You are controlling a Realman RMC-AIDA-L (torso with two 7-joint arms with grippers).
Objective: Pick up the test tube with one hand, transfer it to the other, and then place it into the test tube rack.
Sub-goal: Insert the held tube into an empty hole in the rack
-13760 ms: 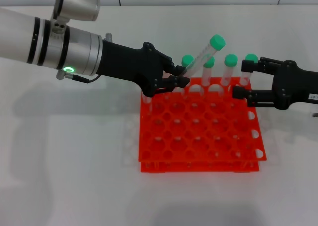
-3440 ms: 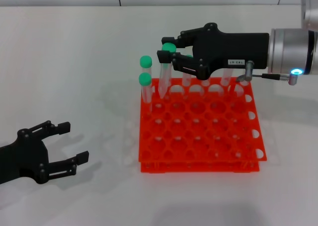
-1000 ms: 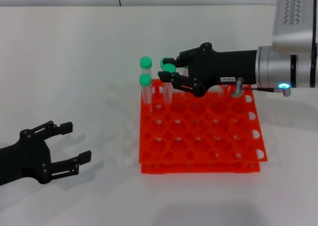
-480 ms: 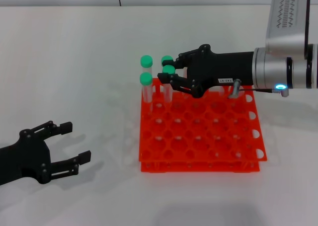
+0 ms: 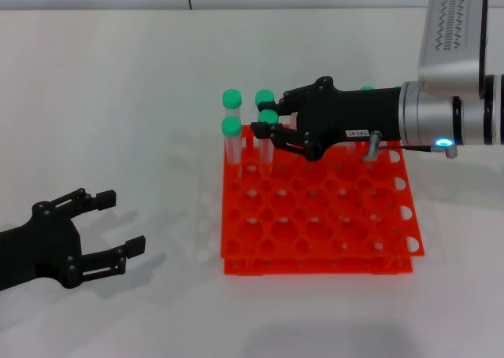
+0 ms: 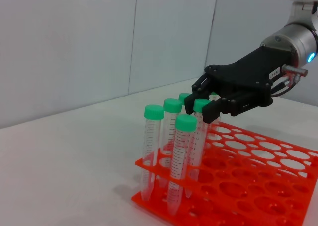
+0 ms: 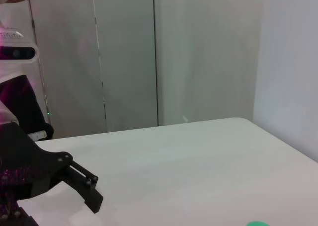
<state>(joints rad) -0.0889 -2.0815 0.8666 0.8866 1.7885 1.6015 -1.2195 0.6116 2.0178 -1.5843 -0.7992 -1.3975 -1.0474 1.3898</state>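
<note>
**At the rack's far-left corner, a tube sits between our right fingers**

Over the far rows of the test tube rack (image 5: 319,208) we hold the test tube (image 5: 268,136) upright, its lower end down in a hole and its green cap (image 6: 201,105) between the fingers of our right gripper (image 5: 272,130). The jaws pinch it just below the cap. Three other green-capped tubes (image 6: 175,151) stand close beside it in the rack's corner holes, near but apart. Our right arm reaches in across the rack's far edge, a blue light (image 5: 443,143) glowing on its silver wrist. Our left gripper (image 5: 110,228) hovers above the white table (image 5: 118,98), well apart from the rack, its jaws spread and holding nothing.
</note>
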